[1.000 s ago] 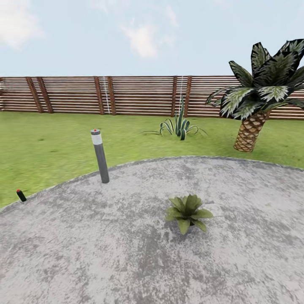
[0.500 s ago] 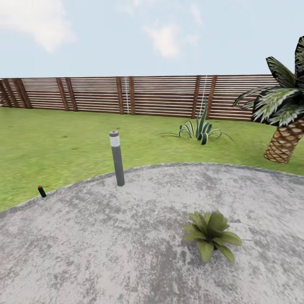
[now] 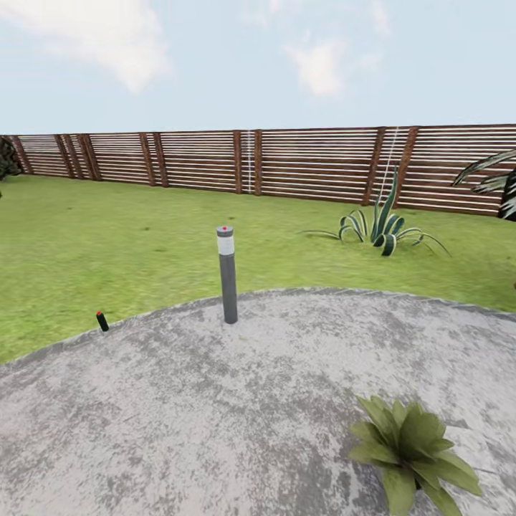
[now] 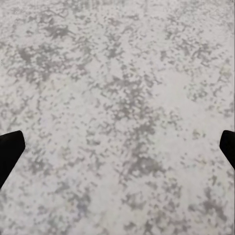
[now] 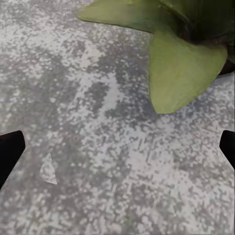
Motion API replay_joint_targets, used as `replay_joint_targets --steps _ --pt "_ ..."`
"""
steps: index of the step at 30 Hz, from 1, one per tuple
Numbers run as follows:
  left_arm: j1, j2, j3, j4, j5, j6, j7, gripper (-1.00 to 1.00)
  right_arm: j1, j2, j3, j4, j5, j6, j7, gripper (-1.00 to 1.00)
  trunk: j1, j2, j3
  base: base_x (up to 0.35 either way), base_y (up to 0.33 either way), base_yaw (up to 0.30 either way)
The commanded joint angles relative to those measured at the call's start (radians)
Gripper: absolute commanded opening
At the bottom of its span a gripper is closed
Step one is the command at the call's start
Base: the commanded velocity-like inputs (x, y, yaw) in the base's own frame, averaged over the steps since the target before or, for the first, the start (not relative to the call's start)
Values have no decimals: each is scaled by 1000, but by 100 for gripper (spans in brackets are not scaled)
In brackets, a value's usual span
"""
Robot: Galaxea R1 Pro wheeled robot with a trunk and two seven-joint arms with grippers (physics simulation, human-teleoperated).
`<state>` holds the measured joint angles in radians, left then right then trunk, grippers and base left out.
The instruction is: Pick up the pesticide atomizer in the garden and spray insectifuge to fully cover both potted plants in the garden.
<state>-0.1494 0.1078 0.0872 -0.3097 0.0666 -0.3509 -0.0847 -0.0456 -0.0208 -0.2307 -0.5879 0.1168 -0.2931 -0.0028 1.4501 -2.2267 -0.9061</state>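
1. At eight o'clock on the patio [image 3: 215, 401] edge stands the atomizer [image 3: 102, 321]: small, dark, slim, red-tipped, tilted.
2. At four o'clock sits one potted plant [image 3: 412, 451], olive leaves.
3. Risk: the post [image 3: 227, 274] may be mistaken for the atomizer.
4. Left gripper [image 4: 117, 147] and right gripper [image 5: 117, 152]: fingertips wide apart, holding nothing.

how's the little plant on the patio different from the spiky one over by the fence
The potted plant is a low rosette of broad olive leaves; the spiky plant has long narrow dark leaves with pale edges, some rising tall. The potted plant sits on the grey patio, near the camera; the spiky plant grows in the lawn by the fence. Both fan out from a centre.
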Motion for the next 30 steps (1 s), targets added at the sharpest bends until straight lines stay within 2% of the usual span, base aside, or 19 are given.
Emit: replay_joint_targets --steps 1,11,30 --pt "-1 0 5 1 8 -2 -9 100 0 1 -4 0 10 -3 0 100 0 0 -1 338 36 278" --pt "-1 0 5 2 11 -2 -9 100 0 1 -4 0 10 -3 0 100 0 0 -1 334 119 278" --pt "-1 1 5 3 10 -2 -9 100 0 1 -4 0 10 -3 1 100 0 0 -1 289 221 277"
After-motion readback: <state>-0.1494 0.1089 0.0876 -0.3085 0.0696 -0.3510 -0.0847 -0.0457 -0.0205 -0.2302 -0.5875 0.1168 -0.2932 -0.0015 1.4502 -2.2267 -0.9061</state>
